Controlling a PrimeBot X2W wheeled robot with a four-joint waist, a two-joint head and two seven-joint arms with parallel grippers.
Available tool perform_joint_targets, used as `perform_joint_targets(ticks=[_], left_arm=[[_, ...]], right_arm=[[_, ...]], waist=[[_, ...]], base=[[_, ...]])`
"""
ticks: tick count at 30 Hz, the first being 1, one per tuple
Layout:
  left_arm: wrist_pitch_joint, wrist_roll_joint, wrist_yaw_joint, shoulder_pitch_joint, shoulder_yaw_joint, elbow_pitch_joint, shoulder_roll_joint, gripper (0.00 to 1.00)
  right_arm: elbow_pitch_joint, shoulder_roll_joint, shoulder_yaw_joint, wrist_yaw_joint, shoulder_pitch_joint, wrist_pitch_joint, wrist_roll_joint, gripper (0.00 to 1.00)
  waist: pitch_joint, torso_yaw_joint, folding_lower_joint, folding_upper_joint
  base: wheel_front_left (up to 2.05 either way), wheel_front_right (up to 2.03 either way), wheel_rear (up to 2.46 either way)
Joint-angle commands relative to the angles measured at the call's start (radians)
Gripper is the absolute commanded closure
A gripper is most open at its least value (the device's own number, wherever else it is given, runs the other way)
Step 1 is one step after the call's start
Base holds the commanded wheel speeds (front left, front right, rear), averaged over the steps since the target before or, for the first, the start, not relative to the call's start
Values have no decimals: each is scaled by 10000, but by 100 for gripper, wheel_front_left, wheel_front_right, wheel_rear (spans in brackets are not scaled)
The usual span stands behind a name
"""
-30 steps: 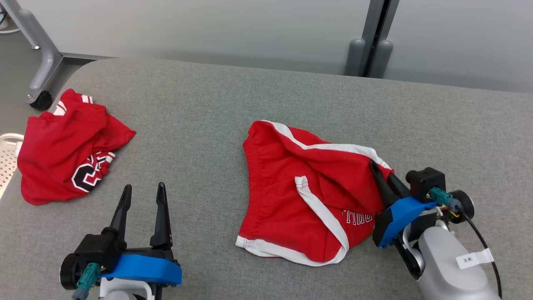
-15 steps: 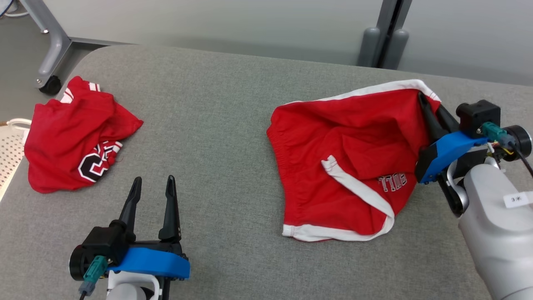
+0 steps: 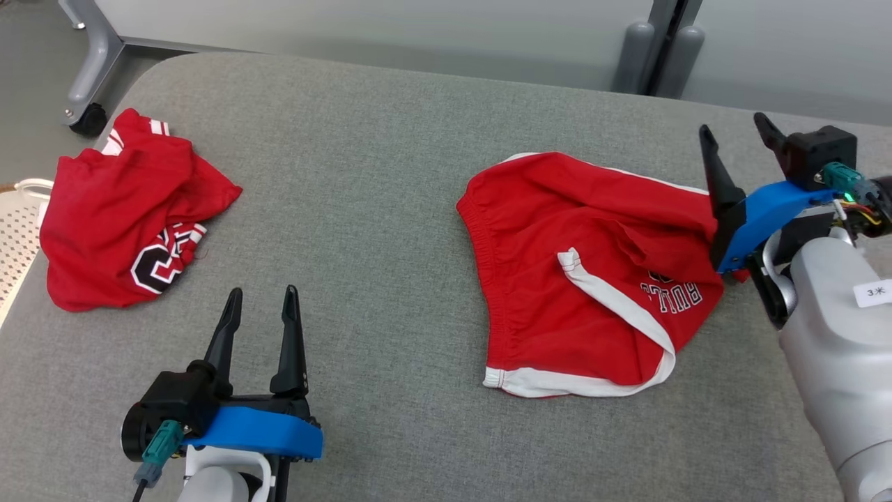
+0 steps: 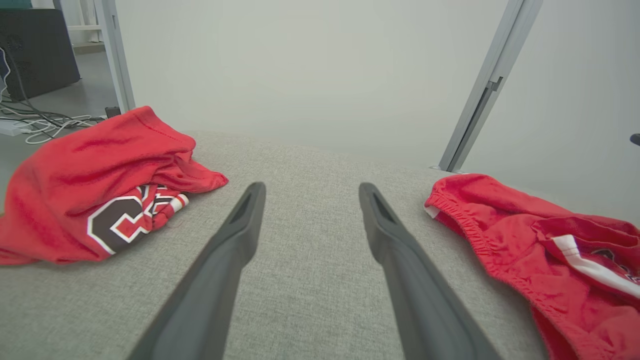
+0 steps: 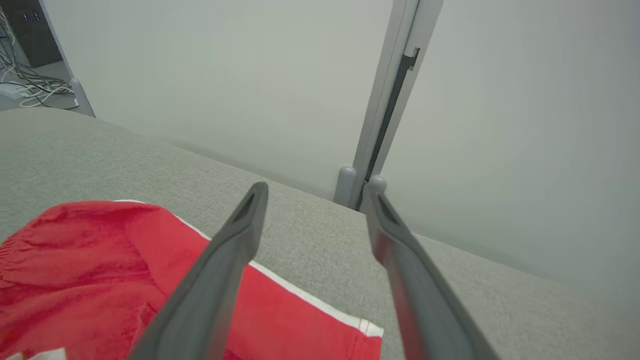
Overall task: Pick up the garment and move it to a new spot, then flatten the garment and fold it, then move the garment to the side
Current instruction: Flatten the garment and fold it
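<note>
**Shorts loose on the bench, both claws open**

The red shorts [image 3: 557, 293] lie crumpled right of centre on the grey bench [image 3: 362, 174], a white-trimmed hem toward the robot. The right claw [image 3: 733, 129] stands at their right edge, fingers spread wide and gripping nothing. Its blue mount [image 3: 759, 216] hides that corner of the cloth. The lettering [image 3: 672, 293] on the shorts is upside down and hard to read. The left claw [image 3: 263, 293] is open and empty over bare bench. A second red garment [image 3: 118, 216] lies bunched at far left, its number [image 3: 157, 268] half hidden in folds.
</note>
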Motion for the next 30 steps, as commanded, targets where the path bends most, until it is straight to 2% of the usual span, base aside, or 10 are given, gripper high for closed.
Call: perform_joint_targets(ticks=[1,9,14,21,30], left_arm=[[-51,39,46,-90,51,2,-9,0],[-51,179,50,72,145,-33,-9,0],[-51,203,42,136,141,-59,-9,0],[-51,106,17,62,20,-55,-9,0],[-51,-10,55,9,-170,-44,-11,0]], right_arm=[[-136,94,36,3,143,-53,-58,0],[-1806,798,1250,1,1765,-52,164,0],[-1970,1157,2288,1,2324,-52,302,0],[-1049,1233,3083,1,2092,4,311,0],[656,1277,2929,1,1383,356,-214,0]], waist=[[-32,-40,-1,-2],[-319,-225,-1,-2],[-386,-241,-1,-2],[-267,-69,-1,-2],[-97,223,-1,-2]], base=[[0,0,0],[0,0,0],[0,0,0],[0,0,0],[0,0,0]])
